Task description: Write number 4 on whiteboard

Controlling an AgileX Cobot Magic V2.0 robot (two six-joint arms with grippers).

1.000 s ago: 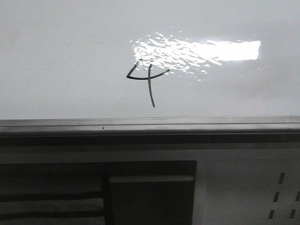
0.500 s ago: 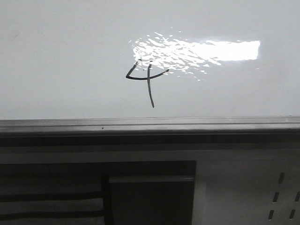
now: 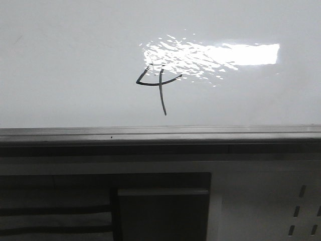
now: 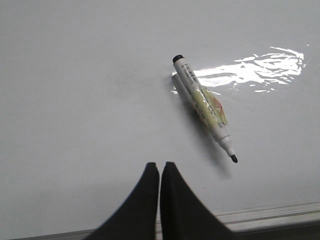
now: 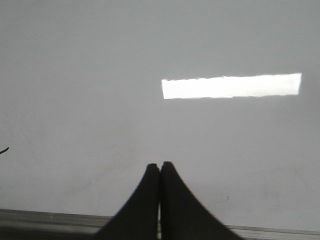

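- We see the number 4 point(image 3: 159, 85) drawn in thin black strokes on the whiteboard point(image 3: 65, 65), its open top reaching into the edge of the bright glare and its long tail ending a little above the grey metal rim point(image 3: 160, 133).
- We find the marker point(image 4: 204, 107) lying flat and uncapped on the board in the left wrist view, tip toward the rim, well apart from any finger.
- Our left gripper point(image 4: 160, 167) has its two black fingers pressed together with nothing between them.
- Our right gripper point(image 5: 160, 166) is likewise closed and empty, hanging over bare board near the rim.
- We judge the writing finished: the digit looks complete and the pen is set down, so at most a retreat of the arms remains.
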